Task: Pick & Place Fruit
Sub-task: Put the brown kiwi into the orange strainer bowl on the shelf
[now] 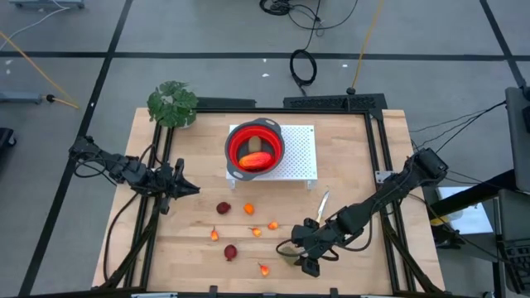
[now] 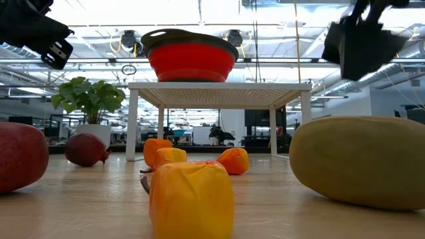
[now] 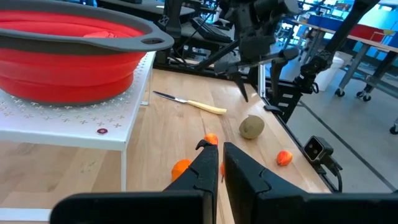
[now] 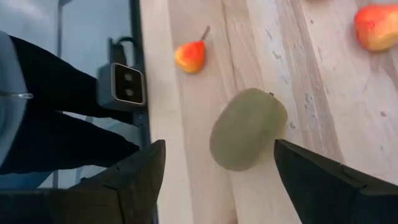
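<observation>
Right wrist view: the right gripper (image 4: 219, 167) hangs over the near right part of the table (image 1: 356, 157) with its two dark fingers (image 4: 323, 180) spread wide, holding nothing. An olive-brown oval fruit (image 4: 247, 129) lies on the wood between and just beyond the fingertips, with a clear gap on the left side only. A small orange-red pear-shaped piece (image 4: 190, 56) lies near it, close to the table edge, and another orange piece (image 4: 376, 26) lies farther off. In the high view the same gripper (image 1: 308, 248) sits at the near edge, right of centre. Left of it, small orange pieces (image 1: 248, 209) and two dark red round fruits (image 1: 224, 208) (image 1: 230, 252) are scattered on the bare wood. A pale-handled knife (image 1: 322, 201) lies just beyond the right gripper. Farther back, a red bowl (image 1: 255, 145) stands on a white perforated stand (image 1: 302, 157) and holds the elongated red-orange fruit (image 1: 256, 161). The left gripper (image 1: 184, 189) waits over the left side of the table, fingers shut and empty.
</observation>
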`<act>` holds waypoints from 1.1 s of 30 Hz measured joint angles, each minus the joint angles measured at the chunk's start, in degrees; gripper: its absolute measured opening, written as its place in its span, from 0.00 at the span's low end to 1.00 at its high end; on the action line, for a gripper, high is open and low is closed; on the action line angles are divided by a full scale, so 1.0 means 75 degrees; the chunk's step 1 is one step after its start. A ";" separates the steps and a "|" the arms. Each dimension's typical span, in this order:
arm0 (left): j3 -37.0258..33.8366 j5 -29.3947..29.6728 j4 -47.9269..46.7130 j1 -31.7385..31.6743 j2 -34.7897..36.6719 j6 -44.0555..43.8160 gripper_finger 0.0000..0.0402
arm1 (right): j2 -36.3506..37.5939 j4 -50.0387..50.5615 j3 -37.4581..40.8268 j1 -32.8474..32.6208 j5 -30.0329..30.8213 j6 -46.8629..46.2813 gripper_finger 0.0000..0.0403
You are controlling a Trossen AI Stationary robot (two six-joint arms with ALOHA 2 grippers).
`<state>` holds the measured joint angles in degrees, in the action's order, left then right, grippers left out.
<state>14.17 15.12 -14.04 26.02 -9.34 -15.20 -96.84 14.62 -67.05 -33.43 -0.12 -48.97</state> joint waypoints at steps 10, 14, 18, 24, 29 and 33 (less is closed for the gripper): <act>0.0000 -0.0001 0.0003 0.0000 0.0000 -0.0003 0.06 | -0.0728 -0.0409 0.0002 0.0065 -0.0003 -0.0172 0.73; 0.0000 -0.0001 0.0006 0.0000 0.0000 -0.0003 0.06 | -0.1023 -0.0676 0.0003 0.0060 -0.0003 -0.0183 0.73; 0.0000 -0.0001 0.0009 0.0000 -0.0002 -0.0013 0.06 | -0.1241 -0.0788 0.0003 0.0065 0.0014 -0.0181 0.73; 0.0000 -0.0001 0.0002 -0.0001 -0.0003 -0.0041 0.06 | -0.1605 -0.0890 0.0003 0.0079 -0.0002 -0.0135 0.73; 0.0000 -0.0001 0.0013 0.0000 -0.0002 -0.0043 0.06 | -0.1734 -0.0878 -0.0009 0.0079 -0.0003 -0.0109 0.73; 0.0001 -0.0001 0.0015 0.0000 -0.0003 -0.0041 0.06 | -0.1737 -0.0858 -0.0009 0.0079 -0.0015 0.0116 0.72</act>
<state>14.18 15.11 -13.93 26.02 -9.37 -15.51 -109.86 8.18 -67.11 -32.84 -0.23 -48.10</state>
